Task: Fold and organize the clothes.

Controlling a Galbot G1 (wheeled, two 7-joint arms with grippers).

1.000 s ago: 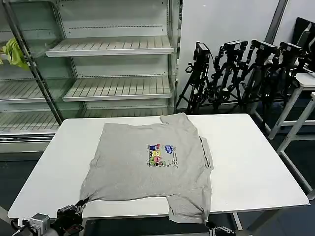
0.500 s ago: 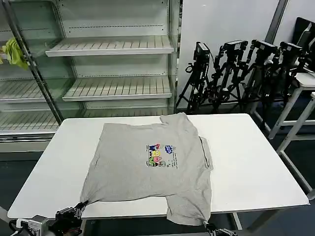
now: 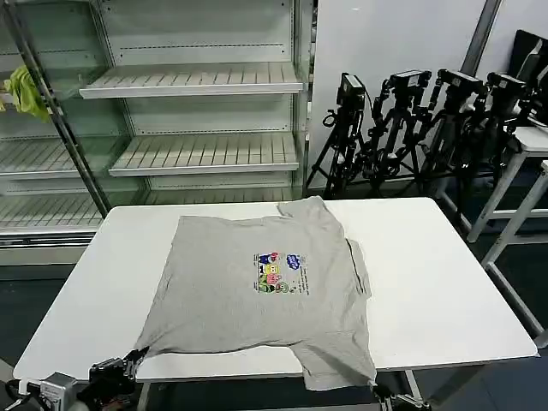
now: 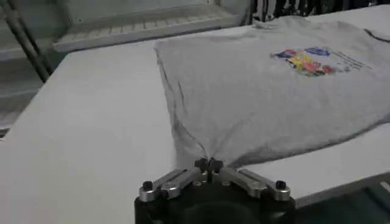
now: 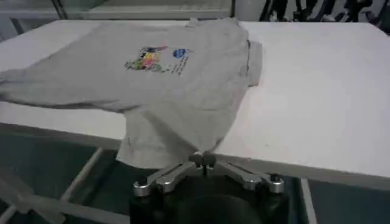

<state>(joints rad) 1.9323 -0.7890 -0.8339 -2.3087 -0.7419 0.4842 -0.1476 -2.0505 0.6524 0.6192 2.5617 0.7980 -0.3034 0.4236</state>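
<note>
A: Since a second ago the T-shirt's [image 3: 265,287] near right corner has dragged further right, I'd say.

B: Left tool [image 4: 208,164] is pinched shut on the near left corner at the desk [image 3: 445,282] edge; right tool [image 5: 203,159] likewise grips the overhanging sleeve.

A: Uneven pulling could skew it, or slide it off.

B: Collar strip's hidden.
</note>
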